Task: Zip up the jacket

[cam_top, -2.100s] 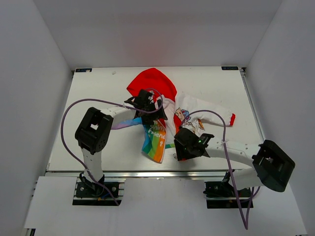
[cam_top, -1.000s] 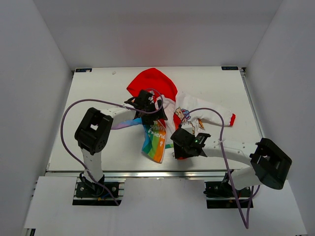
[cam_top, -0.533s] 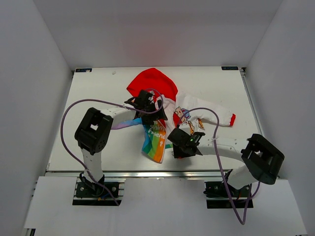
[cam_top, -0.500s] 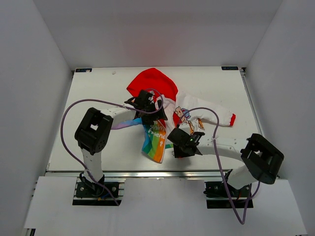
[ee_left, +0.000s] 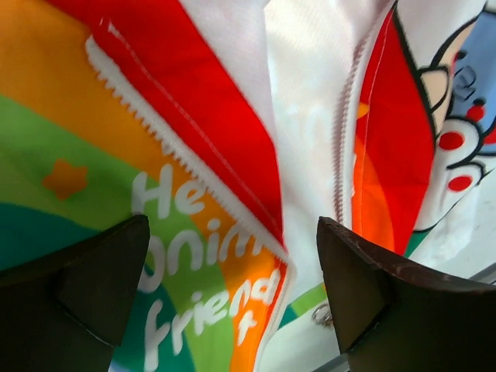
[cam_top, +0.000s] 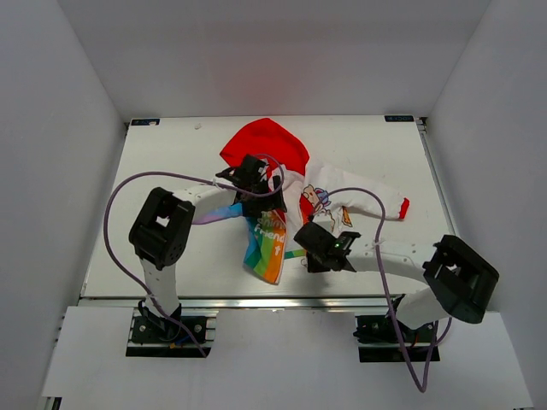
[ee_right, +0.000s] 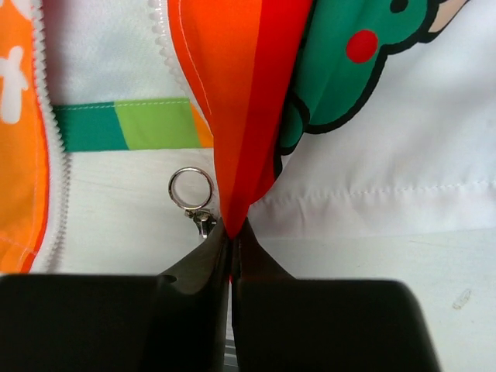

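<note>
The soft jacket (cam_top: pixel 295 192) lies crumpled in the middle of the table (cam_top: pixel 171 154), unzipped, with white zipper teeth (ee_left: pixel 155 132) edging its rainbow panels. The right gripper (ee_right: pixel 230 232) pinches the red-orange hem corner, fingers pressed together, just beside a metal ring pull (ee_right: pixel 191 188). The left gripper (ee_left: pixel 232 263) is spread wide over the open front. The jacket's long axis runs from the red hood at the far side to the striped hem at the near side.
</note>
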Available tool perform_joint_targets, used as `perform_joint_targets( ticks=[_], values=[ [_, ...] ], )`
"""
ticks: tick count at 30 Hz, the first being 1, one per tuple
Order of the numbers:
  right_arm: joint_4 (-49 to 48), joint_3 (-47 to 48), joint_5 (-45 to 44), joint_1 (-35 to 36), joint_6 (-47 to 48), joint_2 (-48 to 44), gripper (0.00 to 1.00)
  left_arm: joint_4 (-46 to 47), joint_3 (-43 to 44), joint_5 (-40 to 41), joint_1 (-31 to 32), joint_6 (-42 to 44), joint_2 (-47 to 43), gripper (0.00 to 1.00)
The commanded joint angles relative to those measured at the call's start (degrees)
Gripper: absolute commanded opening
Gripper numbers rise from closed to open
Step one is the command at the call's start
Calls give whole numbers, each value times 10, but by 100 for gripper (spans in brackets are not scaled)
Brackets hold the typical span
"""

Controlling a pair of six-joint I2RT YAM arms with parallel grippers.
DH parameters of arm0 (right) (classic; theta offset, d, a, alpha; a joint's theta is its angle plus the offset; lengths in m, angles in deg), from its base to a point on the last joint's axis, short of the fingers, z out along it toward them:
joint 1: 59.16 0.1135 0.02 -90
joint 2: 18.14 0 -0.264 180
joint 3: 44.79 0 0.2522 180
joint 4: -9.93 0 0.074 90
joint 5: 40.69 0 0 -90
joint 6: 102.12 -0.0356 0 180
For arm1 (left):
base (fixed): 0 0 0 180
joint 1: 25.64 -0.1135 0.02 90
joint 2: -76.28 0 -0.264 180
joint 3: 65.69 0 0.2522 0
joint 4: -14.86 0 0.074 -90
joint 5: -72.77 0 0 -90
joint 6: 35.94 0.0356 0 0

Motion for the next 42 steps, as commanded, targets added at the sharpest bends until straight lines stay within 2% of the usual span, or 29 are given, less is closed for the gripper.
perform_joint_targets(
  ticks=[1,3,6,10,12,14,18,19,23,30,38,42],
  values=[
    [-14,-41,47,-15,23,-42,0,-77,33,7,0,58,-64,98],
    [-53,-63,64,-29,44,-84,0,-87,42,4,0,71,-90,98],
    [-129,-107,81,-53,80,-203,0,-85,26,-16,0,93,-150,98],
    [-191,-143,114,-90,111,-284,0,-118,6,-29,0,90,-195,98],
    [-199,-148,146,-104,115,-298,0,-124,-36,-48,14,85,-221,98],
    [-203,-155,164,-120,114,-298,0,-119,-70,-50,36,78,-249,98],
    [-202,-162,184,-128,115,-292,0,-170,-75,47,157,80,-240,98],
    [-199,-161,184,-132,115,-292,0,-194,-68,67,166,83,-230,98],
    [-174,-157,179,-137,116,-301,0,-234,-65,90,171,75,-184,98],
    [-160,-169,175,-143,110,-316,0,-249,-116,102,201,37,-196,98],
    [-157,-177,170,-142,98,-311,0,-215,-152,103,220,-7,-198,98],
    [-152,-177,166,-142,94,-312,0,-215,-147,141,235,-27,-178,97]
  ],
)
